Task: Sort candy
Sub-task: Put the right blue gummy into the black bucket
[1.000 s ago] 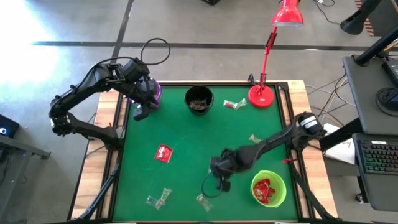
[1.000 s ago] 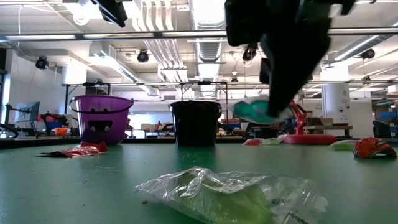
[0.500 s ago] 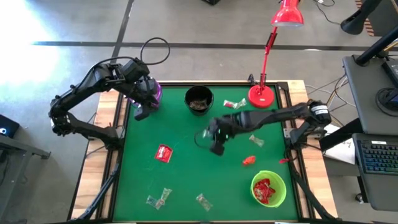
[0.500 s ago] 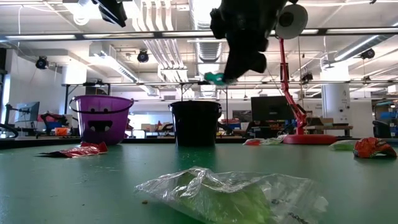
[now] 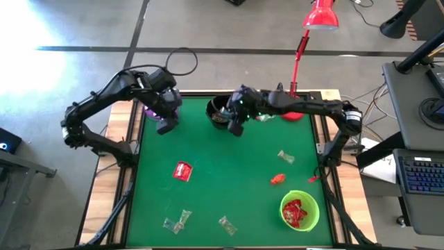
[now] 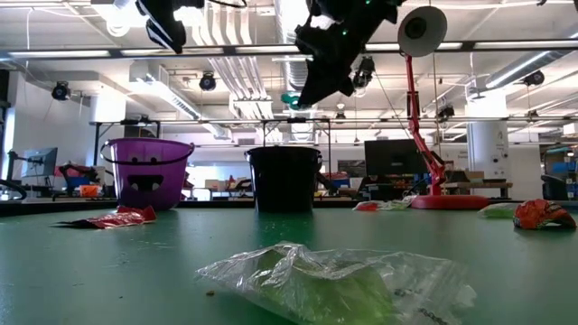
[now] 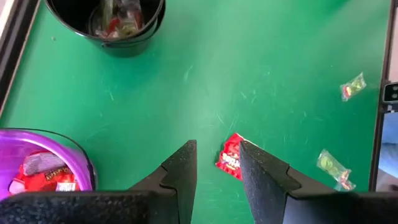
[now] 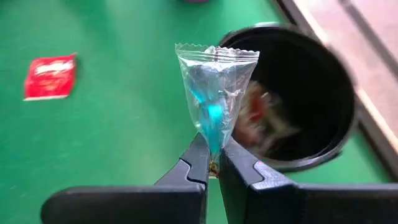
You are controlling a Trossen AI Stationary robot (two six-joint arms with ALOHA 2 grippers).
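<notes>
Green table (image 5: 208, 201) half cleared: you have candy already in black bucket (image 5: 220, 110), purple and green bowls. Right gripper (image 8: 211, 163), clamped on blue sweet (image 8: 212, 102), hangs above bucket. Left gripper (image 7: 216, 163), parted, empty, farther off. Several loose pieces left.

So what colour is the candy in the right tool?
Blue-green sweet in a clear wrapper, clearest in the right wrist view.

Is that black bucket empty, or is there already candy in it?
Not empty. The black bucket already holds several wrapped sweets at its bottom, seen in both wrist views. How many, I cannot tell.
</notes>
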